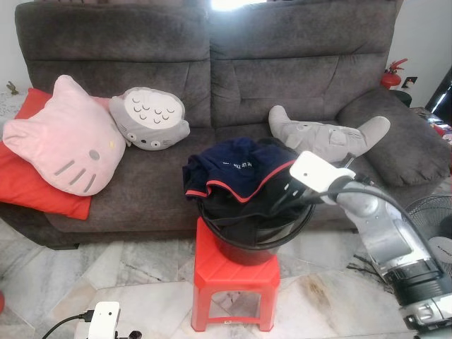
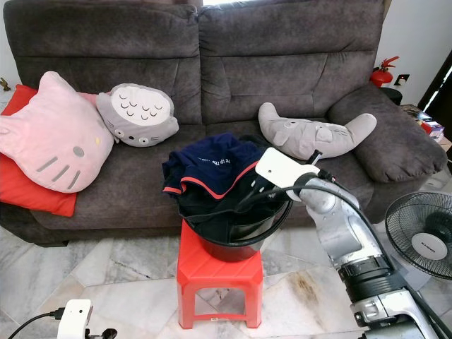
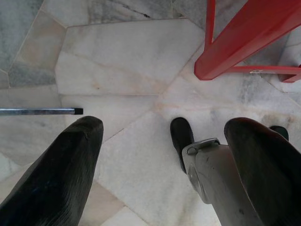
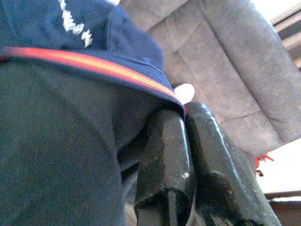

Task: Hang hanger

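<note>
**Right gripper down in the laundry bucket, no hanger to be seen**

Going left to right: a red cushion (image 1: 39,187) sits at the far left of the grey sofa (image 1: 233,63), with a pink cat-face pillow (image 1: 63,138) leaning on it and a grey owl-ish plush (image 1: 150,119) just beside that. Down low on the left, the left gripper (image 3: 162,160) hangs idle over the marble floor (image 3: 122,61) — fingers spread wide, nothing between them, with a red stool leg off to one side.

Middle of the scene: a red stool (image 1: 236,279) in front of the sofa with a black bucket (image 1: 251,244) on top, stuffed with dark clothes. A navy garment with a red trim (image 1: 236,169) spills over the rim.

Then the right gripper (image 2: 247,200), reaching in from the right over the bucket. In its wrist view the two fingers (image 4: 164,155) are pressed together right at the red-trimmed edge of the navy cloth — I can't tell if they've actually pinched any fabric or are just touching it. Behind that arm lies a flat grey plush (image 1: 325,134) on the seat, and a fan (image 2: 424,236) stands at the far right.

The hanger itself I can't find anywhere, nor anything to hang it on. My guess is we're at the early fetching stage — next it needs a sure hold on the garment and a clean lift out of the bucket without tipping it off the stool.
</note>
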